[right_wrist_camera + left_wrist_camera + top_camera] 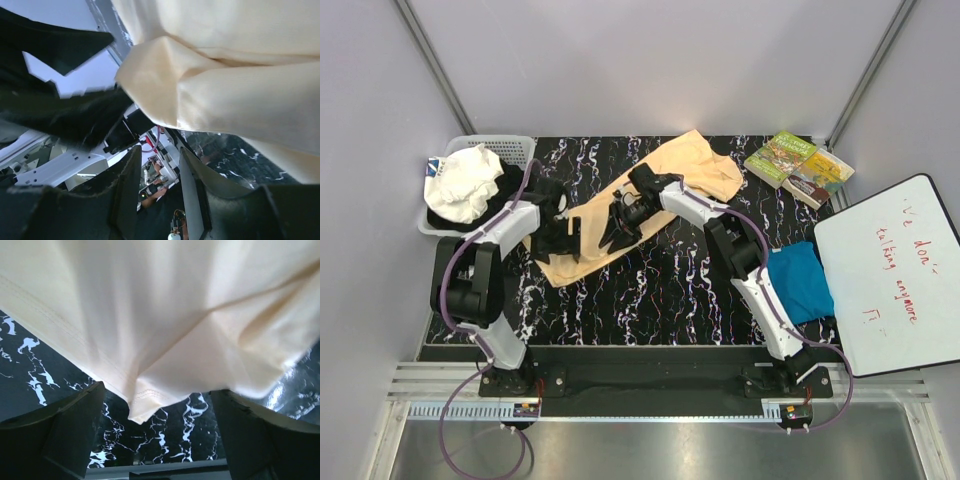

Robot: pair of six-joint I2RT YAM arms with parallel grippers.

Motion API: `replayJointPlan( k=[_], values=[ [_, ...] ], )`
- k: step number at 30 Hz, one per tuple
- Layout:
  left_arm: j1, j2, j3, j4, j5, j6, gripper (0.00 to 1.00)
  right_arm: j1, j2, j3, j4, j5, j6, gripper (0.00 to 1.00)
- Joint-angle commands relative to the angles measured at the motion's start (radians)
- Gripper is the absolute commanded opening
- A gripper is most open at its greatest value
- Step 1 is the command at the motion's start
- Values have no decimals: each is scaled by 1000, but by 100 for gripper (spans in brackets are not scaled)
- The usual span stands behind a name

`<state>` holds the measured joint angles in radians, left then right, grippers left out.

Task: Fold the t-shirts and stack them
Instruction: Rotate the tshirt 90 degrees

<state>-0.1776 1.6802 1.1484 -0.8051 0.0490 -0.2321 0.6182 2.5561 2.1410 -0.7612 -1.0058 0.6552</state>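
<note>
Over the table [670, 290], the left gripper [157, 390] gapes wide at the peach-yellow t-shirt [690, 165], the right gripper [159, 155] shows no certain hold, so the unpinned fold could slide apart

White plastic slatted basket [515, 146] sits at the far-left corner of the black, white-veined marbled tabletop [660, 290]. Two colourful paperback books [798, 167] are far right, and a white whiteboard with red scribbles [895, 270] is near them.

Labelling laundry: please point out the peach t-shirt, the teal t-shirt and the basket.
peach t-shirt [695, 160], top view, far crumpled end
teal t-shirt [802, 282], top view, middle of cloth
laundry basket [510, 143], top view, far rim
</note>
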Motion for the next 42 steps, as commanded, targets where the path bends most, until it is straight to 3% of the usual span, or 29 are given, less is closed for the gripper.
replayJointPlan(
  k=[1,2,3,5,16,17,19,20,23,26,36,42],
  values=[
    [-8,61,66,23,-98,17,60,2,15,91,-1,-40,52,45],
    [-8,73,76,24,-103,17,46,5,22,111,-1,-40,57,45],
    [-10,93,85,27,-115,17,20,5,36,123,0,-43,60,46],
    [-13,114,118,26,-135,14,1,5,49,157,-1,-43,72,46],
    [-8,161,211,-26,-228,-42,0,5,43,151,-1,-39,57,47],
    [-7,171,211,-35,-245,-49,4,6,44,146,-1,-30,54,47],
    [1,177,217,-48,-258,-64,23,6,49,140,-1,-17,47,47],
    [3,174,215,-54,-264,-67,51,6,56,142,-1,-7,46,47],
    [4,142,206,-55,-279,-69,80,6,82,166,-3,13,43,47],
    [4,104,186,-55,-273,-61,99,6,107,198,-1,59,40,47],
    [-39,-79,34,-2,-206,5,98,8,208,402,-3,203,44,47],
    [-95,-77,-22,23,-187,7,86,6,222,467,5,262,46,48]
  ],
)
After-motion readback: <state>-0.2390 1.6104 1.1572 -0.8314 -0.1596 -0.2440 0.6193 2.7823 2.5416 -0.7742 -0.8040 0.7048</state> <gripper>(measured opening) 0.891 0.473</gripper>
